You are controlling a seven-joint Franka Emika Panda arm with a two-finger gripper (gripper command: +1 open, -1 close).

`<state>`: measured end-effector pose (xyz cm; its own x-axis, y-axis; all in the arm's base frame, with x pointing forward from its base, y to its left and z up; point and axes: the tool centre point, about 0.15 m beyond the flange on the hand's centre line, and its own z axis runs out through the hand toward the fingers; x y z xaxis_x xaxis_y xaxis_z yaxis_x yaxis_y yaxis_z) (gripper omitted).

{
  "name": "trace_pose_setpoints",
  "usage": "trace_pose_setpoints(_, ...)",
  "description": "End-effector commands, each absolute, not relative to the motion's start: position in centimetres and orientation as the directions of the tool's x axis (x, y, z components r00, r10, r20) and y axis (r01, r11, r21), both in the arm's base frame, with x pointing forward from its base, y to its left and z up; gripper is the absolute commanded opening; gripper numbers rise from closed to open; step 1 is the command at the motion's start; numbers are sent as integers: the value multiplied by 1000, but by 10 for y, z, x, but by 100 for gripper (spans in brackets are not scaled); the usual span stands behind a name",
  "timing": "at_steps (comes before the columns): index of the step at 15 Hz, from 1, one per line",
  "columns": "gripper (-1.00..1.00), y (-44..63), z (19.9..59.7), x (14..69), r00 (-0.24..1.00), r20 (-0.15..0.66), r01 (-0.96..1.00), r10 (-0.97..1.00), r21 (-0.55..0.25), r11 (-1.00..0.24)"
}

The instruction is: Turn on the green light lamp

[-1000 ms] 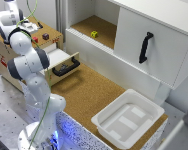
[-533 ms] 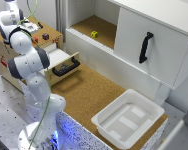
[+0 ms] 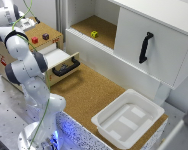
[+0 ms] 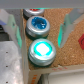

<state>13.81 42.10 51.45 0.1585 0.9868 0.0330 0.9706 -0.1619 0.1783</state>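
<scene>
1. The arm has risen slightly since the earlier frames and the gripper has opened a little; the arm is over the wooden box at the exterior view's left.
2. Gripper jaws stand apart, gripping nothing.
3. Fingers flank the green lamp button, which glows.
4. Blue button sits just beside it on the cork surface.
5. Open drawer projects below; white tray lies well apart.

**Green lamp: lit**

The green light lamp is a round push-button unit with a metallic rim and a domed lens. The lens glows bright green-white. It sits upright on a cork surface, just beside a blue-lensed button of the same build.
</scene>
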Motion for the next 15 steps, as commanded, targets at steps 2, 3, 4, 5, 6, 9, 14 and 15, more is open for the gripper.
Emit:
trace_pose_setpoints(2,100,416,514,137,226,0,954,974,204,-221)
trace_pose_setpoints(3,100,416,514,137,226,0,954,974,204,-221)
trace_pose_setpoints(4,100,416,514,137,226,0,954,974,204,-221)
trace_pose_setpoints(5,100,416,514,137,226,0,954,974,204,-221)
trace_pose_setpoints(6,100,416,514,137,226,0,954,974,204,-221)
trace_pose_setpoints(9,100,416,514,137,226,0,954,974,204,-221)
trace_pose_setpoints(14,100,416,514,137,226,0,954,974,204,-221)
trace_pose_setpoints(15,100,416,514,137,226,0,954,974,204,-221)
